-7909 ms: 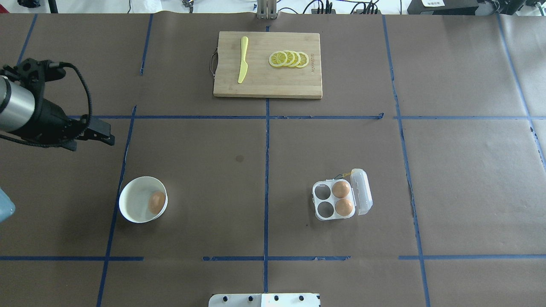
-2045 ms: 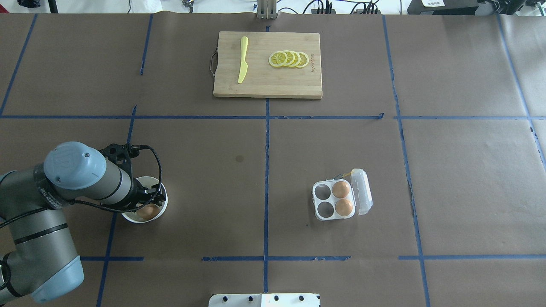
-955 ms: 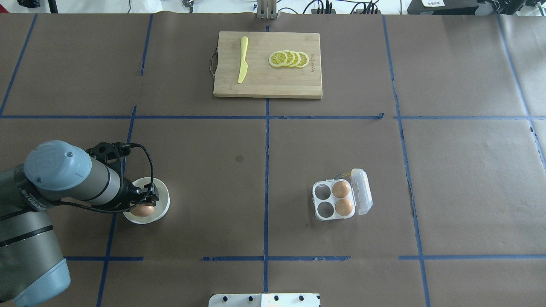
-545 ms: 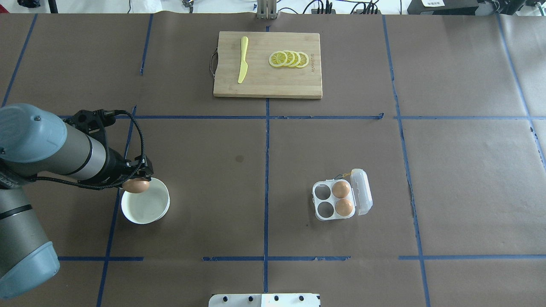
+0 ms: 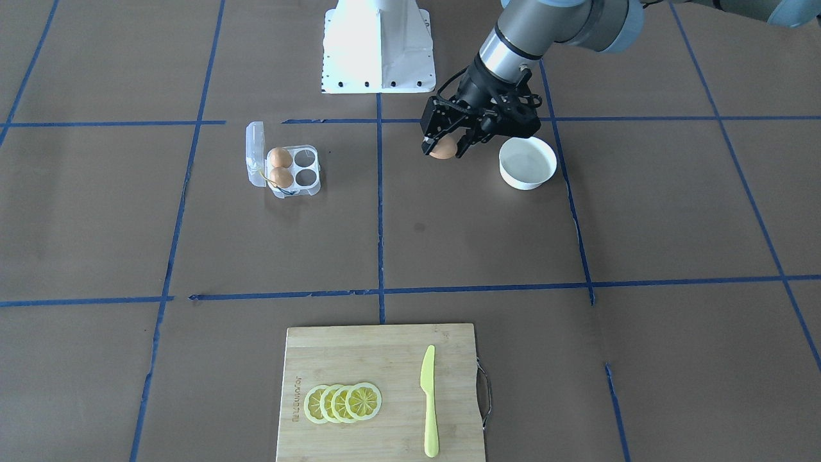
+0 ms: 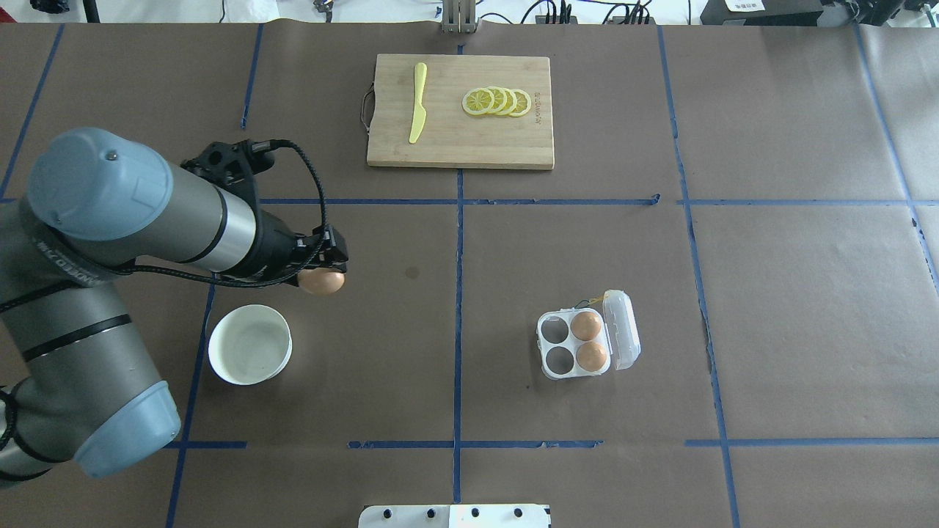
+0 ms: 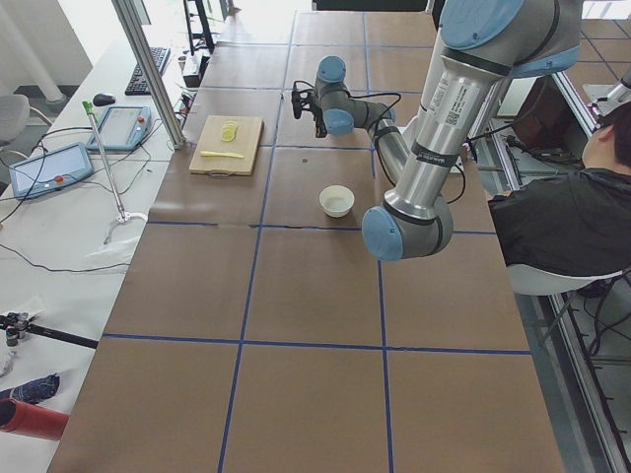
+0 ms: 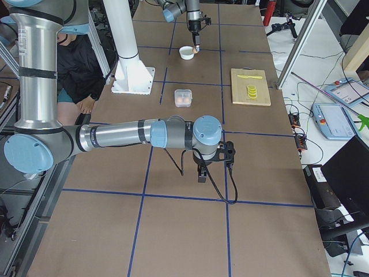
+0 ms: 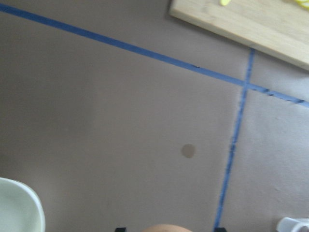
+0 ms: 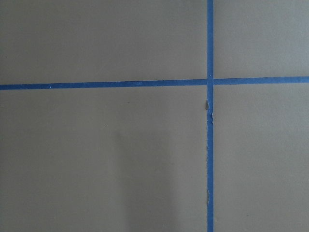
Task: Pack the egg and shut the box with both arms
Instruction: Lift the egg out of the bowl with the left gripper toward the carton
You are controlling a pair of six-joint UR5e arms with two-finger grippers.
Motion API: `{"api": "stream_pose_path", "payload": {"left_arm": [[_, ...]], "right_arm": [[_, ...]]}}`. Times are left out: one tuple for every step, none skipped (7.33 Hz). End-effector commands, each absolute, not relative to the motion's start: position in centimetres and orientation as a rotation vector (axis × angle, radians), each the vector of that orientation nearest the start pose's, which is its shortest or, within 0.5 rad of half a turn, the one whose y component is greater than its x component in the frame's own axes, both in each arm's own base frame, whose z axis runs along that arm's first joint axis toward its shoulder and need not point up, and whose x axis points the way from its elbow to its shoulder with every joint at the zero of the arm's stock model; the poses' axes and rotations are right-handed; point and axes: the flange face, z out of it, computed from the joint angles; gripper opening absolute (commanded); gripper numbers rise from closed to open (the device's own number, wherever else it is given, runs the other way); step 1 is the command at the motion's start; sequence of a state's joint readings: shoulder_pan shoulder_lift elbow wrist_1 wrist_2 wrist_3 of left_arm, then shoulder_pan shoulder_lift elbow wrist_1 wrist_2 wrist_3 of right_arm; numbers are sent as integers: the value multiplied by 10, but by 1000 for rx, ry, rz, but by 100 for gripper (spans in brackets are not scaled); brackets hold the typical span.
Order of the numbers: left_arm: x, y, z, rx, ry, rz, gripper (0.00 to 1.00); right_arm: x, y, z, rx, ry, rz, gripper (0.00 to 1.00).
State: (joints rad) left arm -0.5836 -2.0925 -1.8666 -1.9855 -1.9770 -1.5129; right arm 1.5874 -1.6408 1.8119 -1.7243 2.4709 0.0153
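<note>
My left gripper (image 6: 323, 279) is shut on a tan-brown egg (image 6: 322, 282) and holds it above the table, up and to the right of the white bowl (image 6: 214, 345). The front view shows the same egg (image 5: 442, 151) in the gripper (image 5: 442, 147), left of the bowl (image 5: 513, 178). The clear egg box (image 6: 552, 345) lies open at right centre, lid folded out. Two eggs (image 6: 586, 325) fill its right cells; the two left cells are bare. My right gripper (image 8: 202, 172) shows only in the right side view, high over bare table; it is open.
A wooden cutting board (image 6: 460, 143) with a yellow knife (image 6: 417, 103) and lemon slices (image 6: 497, 101) lies at the far middle. The white base block (image 6: 455, 515) stands at the near edge. Blue tape lines cross the brown table.
My left gripper came down into the bowl, shut on the egg, lifted it out and carried it up and to the right. The bowl now holds nothing.
</note>
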Motion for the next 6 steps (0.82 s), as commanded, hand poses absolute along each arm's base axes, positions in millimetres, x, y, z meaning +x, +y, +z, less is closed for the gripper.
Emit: {"api": "stream_pose_path", "payload": {"left_arm": [[545, -397, 142, -25, 1344, -75, 0], [572, -385, 144, -21, 1408, -25, 0], [593, -380, 165, 3, 1495, 20, 0], [609, -382, 172, 55, 1552, 10, 0], [623, -381, 155, 69, 1563, 2, 0], [636, -383, 134, 73, 1575, 5, 0]], "right_arm": [[63, -457, 576, 24, -900, 19, 100], [62, -457, 576, 26, -900, 16, 100], [62, -458, 575, 26, -900, 16, 100], [62, -458, 575, 25, -900, 18, 100], [62, -458, 576, 24, -900, 17, 100], [62, -457, 577, 21, -902, 18, 100]]}}
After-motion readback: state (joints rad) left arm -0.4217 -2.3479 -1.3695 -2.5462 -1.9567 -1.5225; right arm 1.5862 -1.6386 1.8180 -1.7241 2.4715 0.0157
